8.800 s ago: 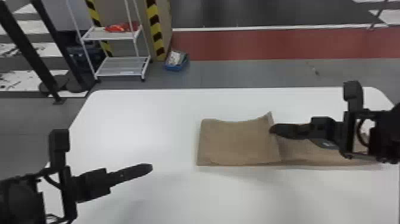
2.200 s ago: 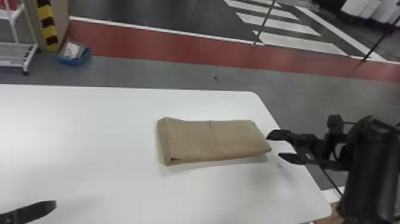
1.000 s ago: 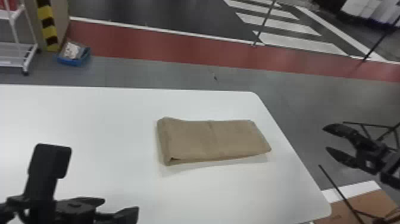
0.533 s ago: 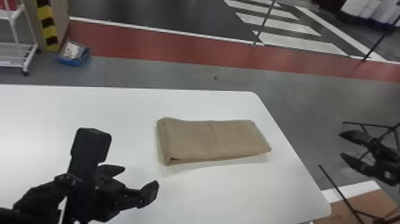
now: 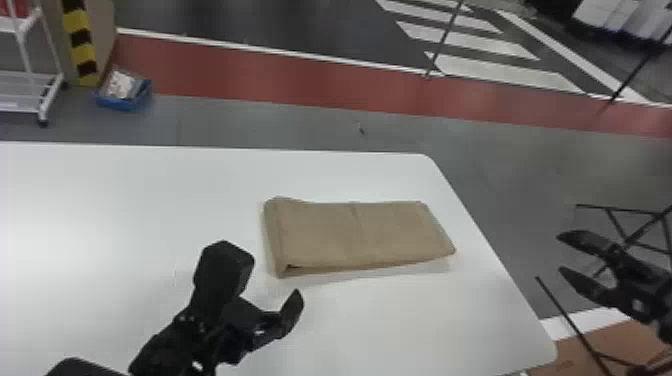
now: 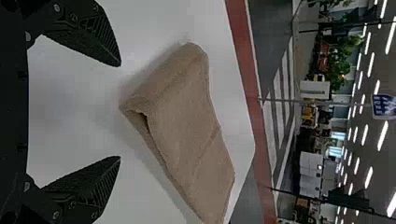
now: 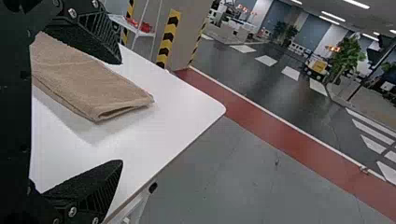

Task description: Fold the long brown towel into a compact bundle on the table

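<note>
- Left gripper (image 5: 265, 320): fingers parted widely, nothing held.
- Right gripper (image 5: 560, 253): fingers parted, nothing held.
- Left gripper has been brought nearer the towel (image 5: 355, 235).

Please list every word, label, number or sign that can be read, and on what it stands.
No text can be read with certainty.
Blue sign with white marks: too small to read.
White board with a dark line: too small to read.
Folded brown fabric towel and white table: no print visible.
</note>
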{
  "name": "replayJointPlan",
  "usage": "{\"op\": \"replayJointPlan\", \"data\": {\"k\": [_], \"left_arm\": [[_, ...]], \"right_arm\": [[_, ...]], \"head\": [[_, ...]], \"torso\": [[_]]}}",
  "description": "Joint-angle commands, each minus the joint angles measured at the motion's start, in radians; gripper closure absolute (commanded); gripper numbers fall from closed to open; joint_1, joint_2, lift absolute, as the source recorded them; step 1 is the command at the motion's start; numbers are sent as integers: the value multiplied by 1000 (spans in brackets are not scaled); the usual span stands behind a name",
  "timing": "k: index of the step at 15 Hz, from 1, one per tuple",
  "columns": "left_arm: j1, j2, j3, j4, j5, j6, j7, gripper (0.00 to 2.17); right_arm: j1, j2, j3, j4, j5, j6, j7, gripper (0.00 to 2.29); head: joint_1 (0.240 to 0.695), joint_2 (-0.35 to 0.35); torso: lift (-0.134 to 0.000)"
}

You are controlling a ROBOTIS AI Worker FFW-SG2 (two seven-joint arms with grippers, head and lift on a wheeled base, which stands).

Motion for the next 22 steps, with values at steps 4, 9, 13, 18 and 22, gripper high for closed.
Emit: {"op": "replayJointPlan", "data": {"k": [4, 9, 13, 18, 22], "left_arm": [[-46, -3, -75, 161, -96, -196, 95, 211], [-112, -3, -62, 290, -116, -251, 144, 275], [-128, -3, -68, 311, -112, -264, 164, 275], [-132, -3, -78, 323, -99, -294, 169, 275], [-138, -3, -81, 340, -102, -297, 175, 471]], "right_arm": [[28, 0, -26, -4, -13, 5, 0, 144], [48, -8, -52, -32, -29, 5, 0, 144], [52, -11, -58, -33, -29, 5, 0, 144], [52, -11, -63, -32, -18, 5, -3, 144], [54, -3, -76, -32, -22, 5, -3, 144]], "head": [[695, -350], [695, -350], [695, -350], [695, -350], [695, -350]], "torso": [[-125], [-125], [-125], [-125], [-125]]}}
